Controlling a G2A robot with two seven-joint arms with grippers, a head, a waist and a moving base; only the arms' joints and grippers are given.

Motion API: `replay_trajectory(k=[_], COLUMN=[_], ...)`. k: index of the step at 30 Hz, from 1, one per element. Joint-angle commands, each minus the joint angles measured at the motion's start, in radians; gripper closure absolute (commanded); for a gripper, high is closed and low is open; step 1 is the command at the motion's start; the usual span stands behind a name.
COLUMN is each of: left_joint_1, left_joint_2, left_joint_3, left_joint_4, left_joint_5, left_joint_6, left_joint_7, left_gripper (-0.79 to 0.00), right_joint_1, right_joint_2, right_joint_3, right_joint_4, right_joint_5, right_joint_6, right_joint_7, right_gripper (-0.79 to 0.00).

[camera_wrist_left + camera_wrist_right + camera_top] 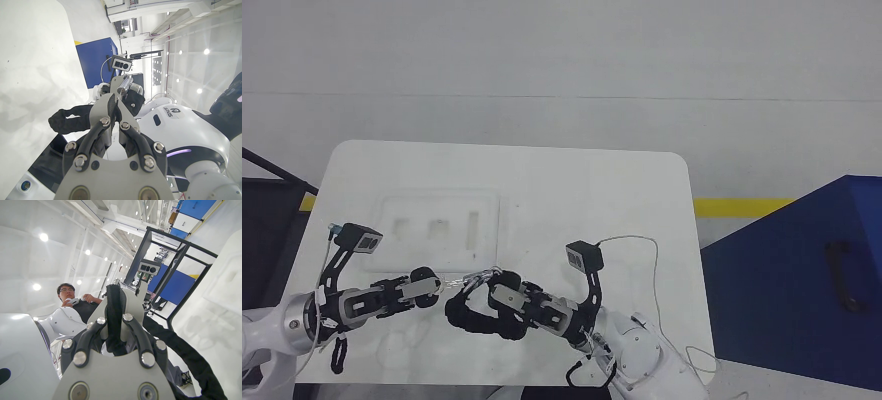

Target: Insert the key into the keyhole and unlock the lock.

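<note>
Table (572,180), white, spreads across the middle of the top view, with a blue cabinet (802,290) off its right edge. A white tray (392,212) with shallow recesses lies on it, left of centre. Below the tray, low in the frame, my two arms meet tip to tip above the table.

My right gripper (494,291) comes in from the lower right and is clamped on the lock (480,278). In its own wrist view the fingers (132,302) pinch the lock's black fabric-wrapped part. The black cable (464,316) hangs in a loop just below and left of centre in the top view. The lock's silver cylinder (127,84) sticks out past those fingers toward my left gripper (442,284), which comes in from the lower left.

That gripper is closed on the key (118,97), with the head pinched between the pads (111,106). The key's tip sits at the keyhole (121,91) in the cylinder's end face. How deep it sits I cannot tell.
</note>
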Motion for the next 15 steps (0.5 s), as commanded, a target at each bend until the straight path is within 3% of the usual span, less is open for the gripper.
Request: replay_trajectory(k=[1, 15], left_joint_1=[0.002, 0.003], left_joint_2=[0.001, 0.011], left_joint_3=[-0.001, 0.017], left_joint_4=[0.000, -0.012], left_joint_5=[0.000, 0.015], left_joint_6=[-0.003, -0.002], left_joint_7=[-0.005, -0.033], left_gripper=[0.000, 0.000], right_joint_1=[0.000, -0.002], right_joint_2=[0.003, 0.019], right_joint_3=[0.002, -0.016], right_joint_4=[-0.002, -0.013], right_joint_5=[-0.010, -0.016], right_joint_6=[0.007, 0.030], right_joint_7=[0.015, 0.068], right_gripper=[0.000, 0.000])
